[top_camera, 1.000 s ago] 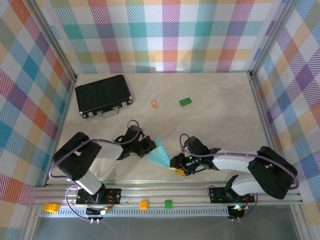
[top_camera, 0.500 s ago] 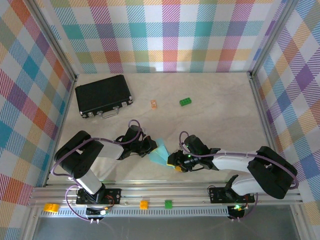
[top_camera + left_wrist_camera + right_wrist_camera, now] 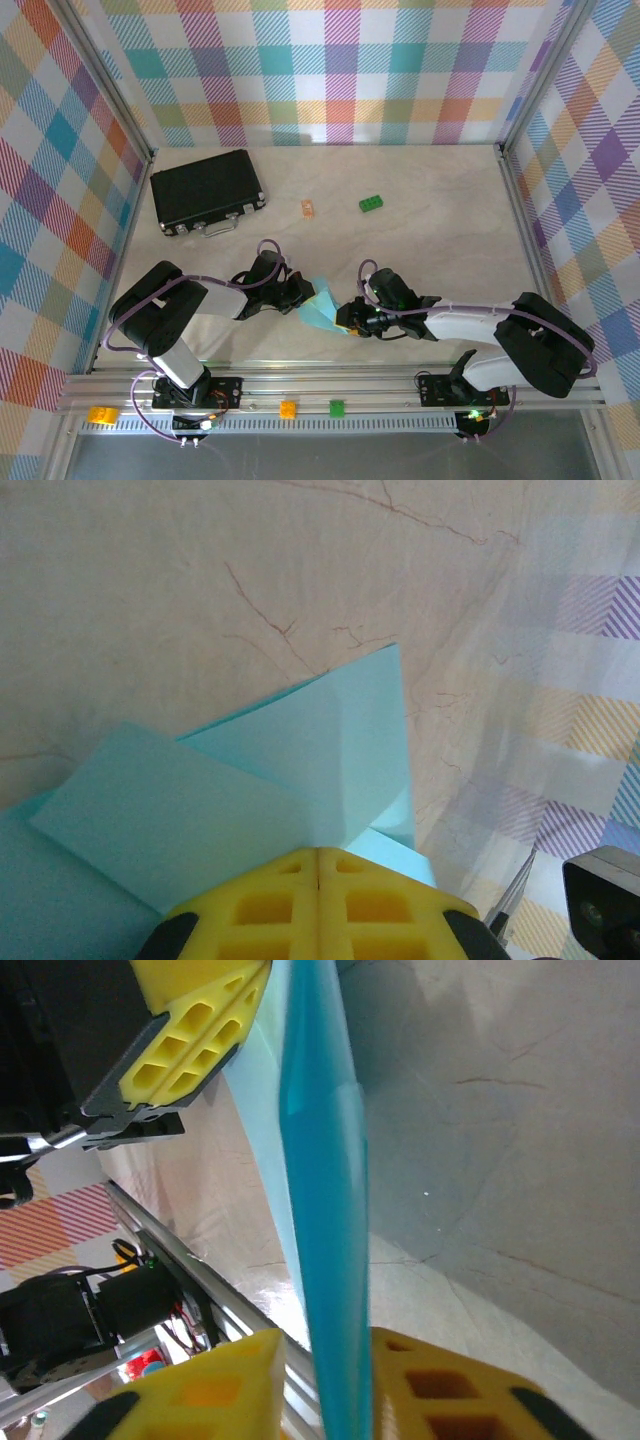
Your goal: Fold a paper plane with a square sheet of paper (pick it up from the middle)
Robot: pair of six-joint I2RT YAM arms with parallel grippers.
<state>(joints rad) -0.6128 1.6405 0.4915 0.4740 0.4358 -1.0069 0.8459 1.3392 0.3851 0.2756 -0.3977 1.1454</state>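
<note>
Left tool fully closed, pinching the paper plane at its left edge. Right tool nearly closed, pads on both faces of the folded blue paper, held edge-on low over the worktop. Marbled beige top, plaid walls; black case and green brick far back. Versus a second ago: right tool moved in left, jaws narrower.

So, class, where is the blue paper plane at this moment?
The paper plane is front-centre over the table in the top view, pinched by the left gripper, its other end between the fingers of the right gripper.
</note>
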